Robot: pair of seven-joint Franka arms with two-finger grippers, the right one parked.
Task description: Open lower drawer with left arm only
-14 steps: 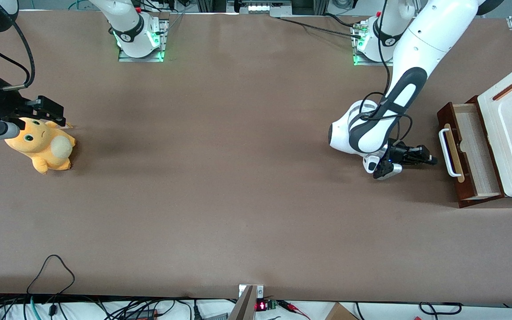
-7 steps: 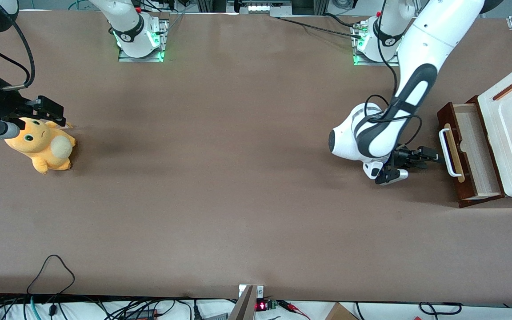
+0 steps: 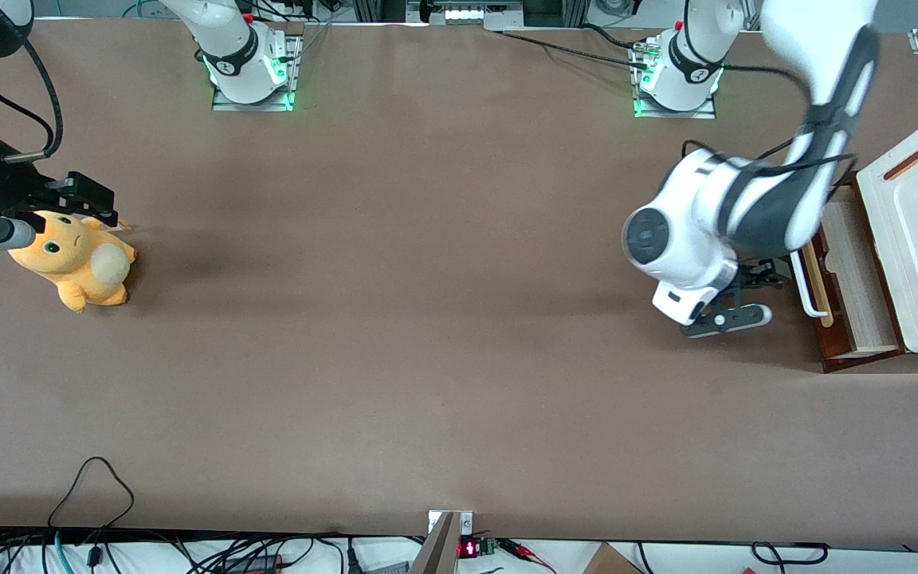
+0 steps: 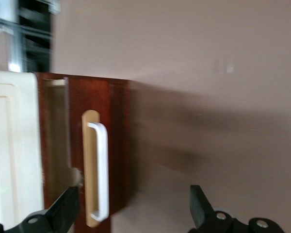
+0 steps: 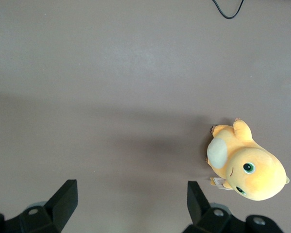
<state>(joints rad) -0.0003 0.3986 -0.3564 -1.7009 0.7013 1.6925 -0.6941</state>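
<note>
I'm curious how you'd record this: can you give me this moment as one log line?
lower drawer: pulled out | gripper: open, empty, above handle | left arm: above drawer front

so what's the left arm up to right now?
The left arm is working on the lower drawer of the white cabinet. The drawer is already pulled partway out, its inside showing. The gripper is open, holds nothing, and sits in front of the white handle without touching it. An orange plush toy lies toward the parked arm's end of the table.
</note>
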